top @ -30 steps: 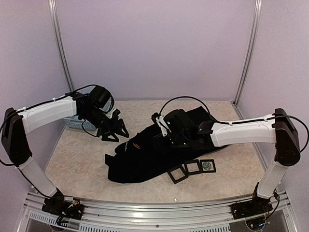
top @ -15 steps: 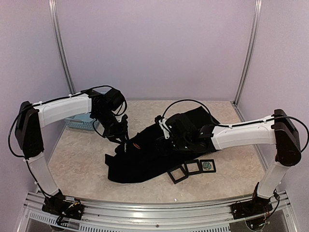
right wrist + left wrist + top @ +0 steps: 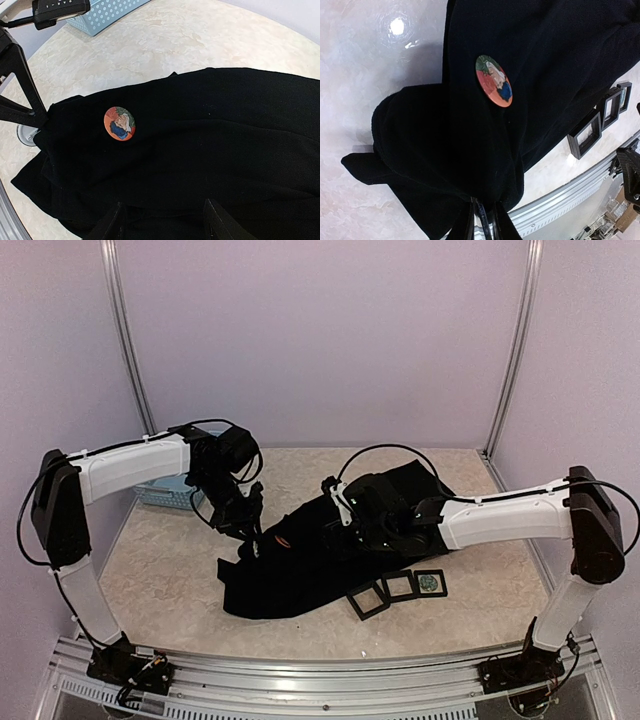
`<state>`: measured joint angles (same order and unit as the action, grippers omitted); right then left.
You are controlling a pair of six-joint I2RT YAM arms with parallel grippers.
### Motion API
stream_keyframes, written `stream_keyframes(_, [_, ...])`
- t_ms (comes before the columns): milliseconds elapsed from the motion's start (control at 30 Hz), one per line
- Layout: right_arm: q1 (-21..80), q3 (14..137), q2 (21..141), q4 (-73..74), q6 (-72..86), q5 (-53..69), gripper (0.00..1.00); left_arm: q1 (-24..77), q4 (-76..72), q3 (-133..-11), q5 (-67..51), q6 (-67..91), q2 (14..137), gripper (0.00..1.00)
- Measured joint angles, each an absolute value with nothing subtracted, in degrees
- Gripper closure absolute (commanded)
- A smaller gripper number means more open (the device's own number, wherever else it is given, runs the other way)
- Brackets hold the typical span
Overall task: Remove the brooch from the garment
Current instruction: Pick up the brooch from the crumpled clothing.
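Table (image 3: 170, 580): beige marbled top, with pale walls (image 3: 330, 340) on three sides.
Garment (image 3: 300, 575): black and rumpled, lying mid-table. Its near edge is just beside three black frames (image 3: 400, 587), and the rightmost frame holds a small green disc.
Brooch (image 3: 494, 81): round and orange, pinned near the garment's left end.
Left gripper (image 3: 484, 222): fingers nearly together, pinching the garment's hem.
Right gripper (image 3: 162, 212): fingers spread over the cloth.
Basket (image 3: 160, 496): light blue, at far left behind the left arm; contents hidden.

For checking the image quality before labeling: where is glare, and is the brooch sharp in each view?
Left wrist: a bright glare spot on the table, brooch sharp. Right wrist: brooch sharp, even light, folds of the garment lost in black. Top external: brooch only a small orange speck.
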<state>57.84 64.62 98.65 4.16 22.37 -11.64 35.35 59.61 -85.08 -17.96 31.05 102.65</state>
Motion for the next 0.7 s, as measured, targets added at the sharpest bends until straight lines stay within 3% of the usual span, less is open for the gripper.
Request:
stream_keyframes(300, [57.8, 65.7, 98.9, 4.5, 21.7, -11.7, 0.47, 35.4, 59.9, -85.1, -18.8, 32.5, 102.0, 1.0])
stream_keyframes(700, [57.7, 70.7, 102.3, 4.3, 19.2, -7.8, 0.45, 35.3, 59.9, -84.2, -14.2, 33.3, 96.0, 1.0])
